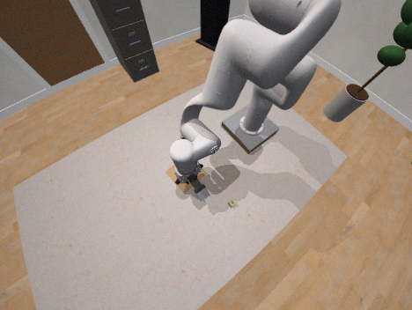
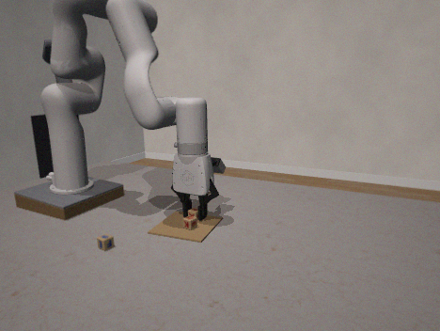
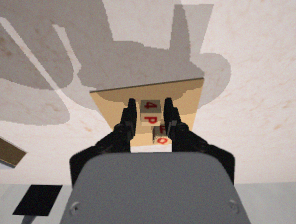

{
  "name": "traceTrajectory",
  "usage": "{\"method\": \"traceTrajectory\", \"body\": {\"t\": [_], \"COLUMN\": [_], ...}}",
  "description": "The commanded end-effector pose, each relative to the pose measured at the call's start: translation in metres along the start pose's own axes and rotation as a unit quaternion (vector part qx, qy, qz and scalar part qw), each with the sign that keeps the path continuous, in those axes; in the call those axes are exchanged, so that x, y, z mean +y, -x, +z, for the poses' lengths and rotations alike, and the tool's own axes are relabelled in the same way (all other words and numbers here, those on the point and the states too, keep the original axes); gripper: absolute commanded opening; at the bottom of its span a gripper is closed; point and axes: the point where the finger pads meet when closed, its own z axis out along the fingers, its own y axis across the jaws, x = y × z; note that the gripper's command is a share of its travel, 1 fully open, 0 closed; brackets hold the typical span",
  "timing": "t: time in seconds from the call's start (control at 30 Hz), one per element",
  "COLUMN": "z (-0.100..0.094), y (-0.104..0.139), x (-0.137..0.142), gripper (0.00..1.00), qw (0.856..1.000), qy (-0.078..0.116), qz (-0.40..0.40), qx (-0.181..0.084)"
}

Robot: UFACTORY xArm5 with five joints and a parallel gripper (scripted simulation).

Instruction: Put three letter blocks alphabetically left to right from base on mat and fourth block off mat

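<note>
My gripper [image 2: 194,217] [image 3: 150,106] is open low over the mat [image 1: 171,172] [image 2: 171,231] [image 3: 114,102], its fingers on either side of a block [image 3: 150,119] with gaps beside it. That block's upper face seems to show a red P, its side a red 4. A second block [image 2: 190,223] [image 3: 161,135] stands on the mat close by, offset sideways; its upper face shows a red O or Q. I cannot tell if they touch. A third block [image 1: 232,202] [image 2: 105,243] lies off the mat, green on top, with blue letters on its sides. The fourth block is not clearly visible.
The robot's base plate [image 1: 260,136] [image 2: 66,204] stands behind the mat. The arm hides much of the mat in the top view. A tiny brownish patch beside the arm there is too small to identify. A potted plant and a cabinet stand farther off.
</note>
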Motion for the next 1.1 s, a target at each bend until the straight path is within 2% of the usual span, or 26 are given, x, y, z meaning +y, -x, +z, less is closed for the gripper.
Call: {"method": "traceTrajectory", "body": {"t": [0.0,0.2,0.5,0.57,0.77,0.97,1.0,1.07], "z": [-0.002,-0.015,-0.062,-0.062,-0.085,-0.09,-0.09,-0.09], "y": [0.0,0.0,0.0,0.0,-0.001,-0.001,-0.001,-0.001], "x": [0.001,0.001,0.001,0.001,0.001,0.001,0.001,0.001], "gripper": [0.42,0.42,0.42,0.42,0.42,0.42,1.0,1.0], "qw": [1.0,1.0,1.0,1.0,1.0,1.0,1.0,1.0], "qy": [0.002,0.002,0.002,0.002,0.002,0.002,0.002,0.002], "qz": [0.0,0.0,0.0,0.0,0.0,0.0,0.0,0.0], "qx": [0.0,0.0,0.0,0.0,0.0,0.0,0.0,0.0]}}
